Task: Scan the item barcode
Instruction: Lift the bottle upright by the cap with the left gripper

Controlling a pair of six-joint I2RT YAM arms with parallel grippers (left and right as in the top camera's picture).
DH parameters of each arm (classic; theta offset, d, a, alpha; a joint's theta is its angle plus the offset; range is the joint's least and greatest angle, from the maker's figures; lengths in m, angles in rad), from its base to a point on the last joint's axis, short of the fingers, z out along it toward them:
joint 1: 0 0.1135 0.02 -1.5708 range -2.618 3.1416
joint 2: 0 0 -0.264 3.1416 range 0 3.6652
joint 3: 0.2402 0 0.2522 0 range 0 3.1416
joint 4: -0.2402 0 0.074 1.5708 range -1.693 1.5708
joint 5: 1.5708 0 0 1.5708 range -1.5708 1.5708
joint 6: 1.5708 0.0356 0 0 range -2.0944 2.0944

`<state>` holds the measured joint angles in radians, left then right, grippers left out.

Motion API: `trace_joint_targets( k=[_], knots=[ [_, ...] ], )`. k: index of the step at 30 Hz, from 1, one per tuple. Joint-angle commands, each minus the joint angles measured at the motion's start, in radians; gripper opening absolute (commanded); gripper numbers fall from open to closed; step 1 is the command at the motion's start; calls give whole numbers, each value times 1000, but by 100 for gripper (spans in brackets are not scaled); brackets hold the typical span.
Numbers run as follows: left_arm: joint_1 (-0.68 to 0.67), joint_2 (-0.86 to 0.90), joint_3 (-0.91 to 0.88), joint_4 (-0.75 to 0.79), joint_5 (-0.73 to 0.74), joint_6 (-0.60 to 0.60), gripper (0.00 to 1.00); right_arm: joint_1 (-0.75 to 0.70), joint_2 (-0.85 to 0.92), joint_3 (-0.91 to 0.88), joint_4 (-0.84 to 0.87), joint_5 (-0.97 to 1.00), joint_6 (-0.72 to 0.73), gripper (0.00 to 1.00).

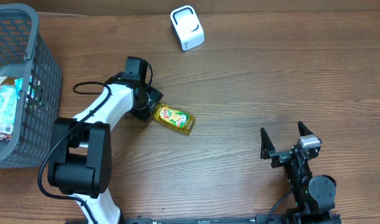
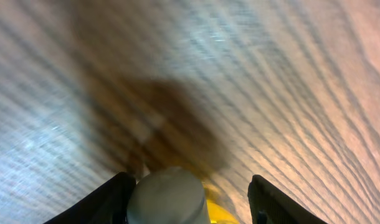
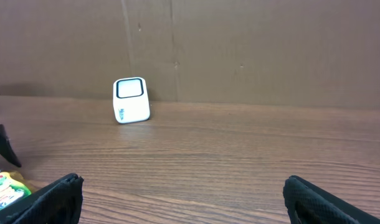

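Note:
A yellow bottle (image 1: 174, 119) with a colourful label lies on its side on the wooden table, its cap end toward my left gripper (image 1: 151, 112). In the left wrist view the grey cap (image 2: 168, 196) sits between the jaws of the left gripper (image 2: 191, 190). The left finger (image 2: 112, 199) is against the cap and the right finger (image 2: 268, 202) stands apart from it, so the gripper is open around the cap. The white barcode scanner (image 1: 187, 28) stands at the far middle of the table. My right gripper (image 1: 283, 138) is wide open and empty near the front right.
A grey mesh basket (image 1: 28, 62) holding packaged goods stands at the left edge. In the right wrist view the scanner (image 3: 131, 100) stands before a brown cardboard wall, and the bottle's label (image 3: 6, 190) shows at the lower left.

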<state>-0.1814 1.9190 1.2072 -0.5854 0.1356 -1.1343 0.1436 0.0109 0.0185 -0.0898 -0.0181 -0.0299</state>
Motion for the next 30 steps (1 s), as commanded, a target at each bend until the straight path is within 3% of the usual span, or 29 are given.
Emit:
trace_joint_targets(
  k=[1, 6, 10, 13, 20, 30],
  knots=[
    [9, 3, -1, 19, 23, 164, 60, -5, -8, -11, 6, 9, -5, 100],
    [9, 3, -1, -3, 23, 200, 61, -5, -8, -11, 6, 9, -5, 100],
    [3, 5, -1, -35, 9, 200, 54, -5, -8, -11, 6, 9, -5, 100],
    [2, 5, -1, -34, -16, 200, 42, -5, -8, -11, 6, 9, -5, 100],
    [7, 0, 20, -16, -3, 239, 23, -5, -8, -11, 6, 9, -5, 100],
    [6, -4, 170, -87, 52, 443, 29, -5, -8, -11, 6, 9, -5, 100]
  ],
)
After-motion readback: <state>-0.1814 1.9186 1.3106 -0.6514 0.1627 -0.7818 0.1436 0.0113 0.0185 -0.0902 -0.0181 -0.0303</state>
